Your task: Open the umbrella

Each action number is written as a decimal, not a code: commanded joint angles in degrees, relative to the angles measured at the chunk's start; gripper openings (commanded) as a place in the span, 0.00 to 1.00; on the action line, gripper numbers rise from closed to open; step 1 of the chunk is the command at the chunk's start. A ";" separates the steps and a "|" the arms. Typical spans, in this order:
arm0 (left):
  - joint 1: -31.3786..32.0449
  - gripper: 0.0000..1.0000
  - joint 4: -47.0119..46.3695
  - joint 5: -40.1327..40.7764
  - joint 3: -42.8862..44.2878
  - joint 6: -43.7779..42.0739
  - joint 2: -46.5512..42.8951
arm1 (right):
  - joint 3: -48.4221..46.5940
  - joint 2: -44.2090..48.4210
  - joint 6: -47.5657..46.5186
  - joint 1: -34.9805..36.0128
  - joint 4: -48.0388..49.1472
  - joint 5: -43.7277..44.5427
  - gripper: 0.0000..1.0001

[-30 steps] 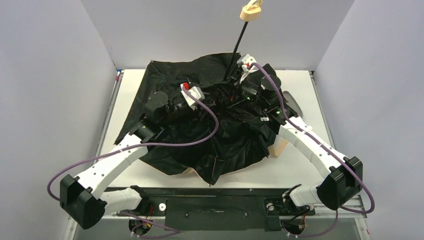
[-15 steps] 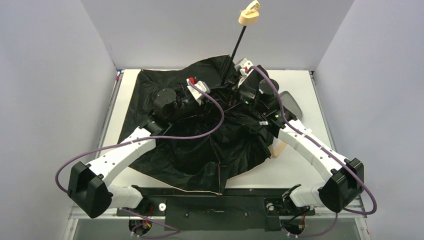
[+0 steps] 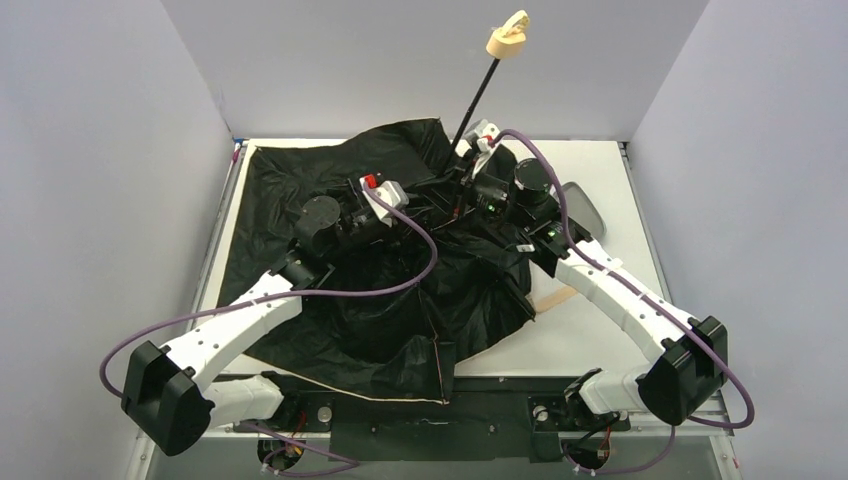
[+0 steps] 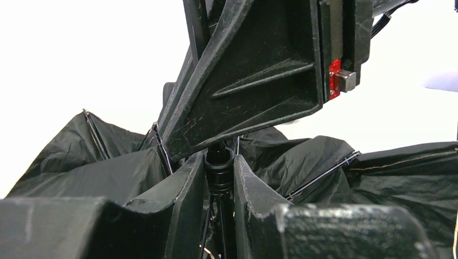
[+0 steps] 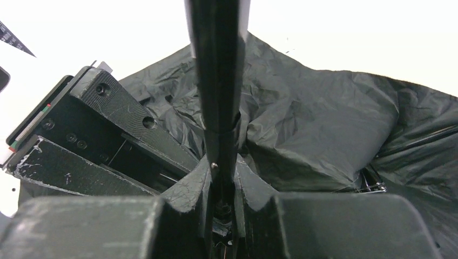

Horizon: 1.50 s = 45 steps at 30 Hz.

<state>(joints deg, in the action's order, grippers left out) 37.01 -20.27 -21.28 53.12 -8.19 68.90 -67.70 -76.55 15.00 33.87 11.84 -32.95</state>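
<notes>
The umbrella (image 3: 330,170) lies upside down on the table, its black underside spread wide and a thin tan edge showing at the front. Its thin black shaft (image 3: 475,100) rises up and back to the small tan handle (image 3: 507,40). My left gripper (image 3: 415,210) is shut on the black runner collar (image 4: 219,164) at the hub, among the ribs. My right gripper (image 3: 462,185) is shut on the shaft (image 5: 219,97) just above the hub. The right gripper's body (image 4: 259,70) fills the top of the left wrist view.
A dark grey oval object (image 3: 583,208) lies on the white table (image 3: 600,330) behind my right arm. A tan strip (image 3: 555,297) pokes out from under the canopy at the right. Grey walls close in on both sides and the back.
The canopy has spread wider, reaching further toward the back left and the front edge. The handle has shifted slightly right. My left arm has drawn back a little toward the left.
</notes>
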 commanded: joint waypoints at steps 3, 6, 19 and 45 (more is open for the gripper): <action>-0.82 0.00 5.61 -1.68 -3.80 -2.67 -1.18 | -7.99 1.58 3.89 -2.04 12.37 1.54 0.04; -0.85 0.00 5.07 -2.68 -3.75 -2.56 -1.17 | -8.36 1.13 4.71 -2.12 13.07 1.57 0.05; -1.60 0.00 3.63 -5.64 -2.74 0.67 -0.88 | -8.77 0.91 4.33 -2.51 13.65 3.37 0.00; 1.13 0.33 8.01 -3.45 9.46 -3.46 7.08 | -10.53 0.58 4.59 -2.25 12.95 2.81 0.00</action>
<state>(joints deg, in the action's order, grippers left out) 37.41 -13.39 -26.15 59.77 -9.98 73.71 -74.81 -77.03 19.49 31.53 19.25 -30.79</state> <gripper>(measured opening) 0.357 0.056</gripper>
